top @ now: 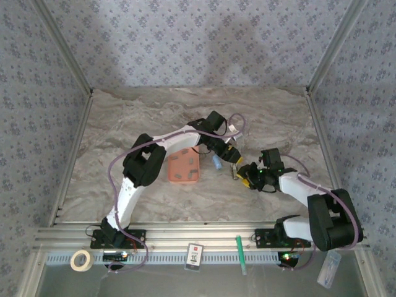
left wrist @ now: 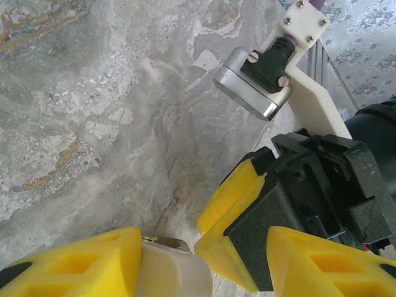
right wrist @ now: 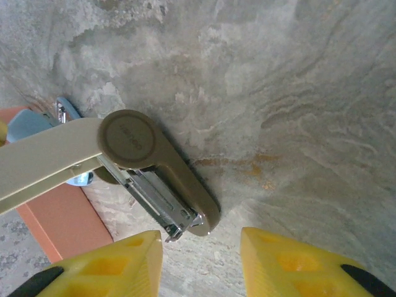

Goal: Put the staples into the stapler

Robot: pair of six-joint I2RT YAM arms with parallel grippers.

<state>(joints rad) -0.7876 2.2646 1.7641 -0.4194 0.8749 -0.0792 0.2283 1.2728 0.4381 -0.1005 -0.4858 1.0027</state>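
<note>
right pincer (right wrist: pixel 201 238) part-open, empty, stapler (right wrist: pixel 133 139) lying splayed at eleven o'clock on the desk (right wrist: pixel 278 93); left pincer (left wrist: pixel 204 238) gapes wide, stapler's lid (left wrist: pixel 170 272) against its nine o'clock finger (left wrist: pixel 80 266).

Both arms are made of white tubes and chunky black joints. The left arm (top: pixel 127 192), whose base sits below the orange tray (top: pixel 184 167), has a thin purple cable (top: pixel 117 162) looping along it. The right arm (top: pixel 312 198), to the right of the tray, has one too. Both arms have bright yellow fingers (left wrist: pixel 80 263) (right wrist: pixel 111 266) with three-cornered dents. The right arm's wrist has a white plate (left wrist: pixel 306 18) with silver screws and a shiny silver block (left wrist: pixel 247 86).
</note>
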